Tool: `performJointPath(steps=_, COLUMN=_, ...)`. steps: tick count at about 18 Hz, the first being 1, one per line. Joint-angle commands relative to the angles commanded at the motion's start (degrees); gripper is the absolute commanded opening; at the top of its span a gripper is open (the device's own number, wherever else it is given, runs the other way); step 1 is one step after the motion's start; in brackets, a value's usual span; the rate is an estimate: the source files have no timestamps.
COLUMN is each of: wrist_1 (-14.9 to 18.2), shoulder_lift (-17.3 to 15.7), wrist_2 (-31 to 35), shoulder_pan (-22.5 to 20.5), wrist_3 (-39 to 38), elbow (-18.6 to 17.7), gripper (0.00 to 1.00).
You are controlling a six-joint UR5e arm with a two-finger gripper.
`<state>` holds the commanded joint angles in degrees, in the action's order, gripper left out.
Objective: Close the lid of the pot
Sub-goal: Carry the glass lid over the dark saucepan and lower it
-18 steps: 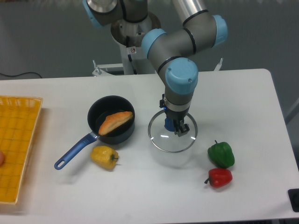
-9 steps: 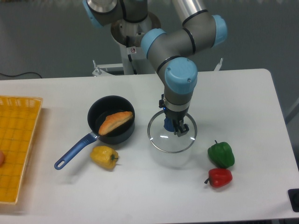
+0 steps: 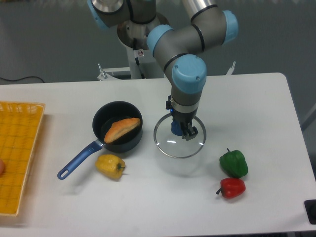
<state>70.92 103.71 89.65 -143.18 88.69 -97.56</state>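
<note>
Lid lifted and shifted left toward pot, jaws clamped narrow on its blue knob

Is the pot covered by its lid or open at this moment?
Open. The pot shows a bread roll inside, uncovered. The lid is beside it, to the right, with the gripper at its blue knob.

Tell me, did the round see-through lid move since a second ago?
Yes. The round glass lid with the blue knob, held by the gripper, has gone up and a little left, toward the dark blue pot and away from the green pepper.
</note>
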Motion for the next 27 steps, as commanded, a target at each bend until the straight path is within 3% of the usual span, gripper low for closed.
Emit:
performJointPath(steps=16, wrist_1=0.80, shoulder_lift=-1.85, wrist_2=0.09, shoulder_pan=9.84, wrist_3=-10.81, elbow=-1.84, gripper=0.40)
performJointPath(steps=21, wrist_1=0.36, shoulder_lift=-4.48, wrist_2=0.44, shoulder_pan=12.74, wrist_3=-11.96, elbow=-4.39, gripper=0.40)
performJointPath(steps=27, wrist_1=0.62, shoulder_lift=-5.63, wrist_2=0.53, shoulder_pan=15.91, wrist_3=-15.12, elbow=-4.66, gripper=0.40)
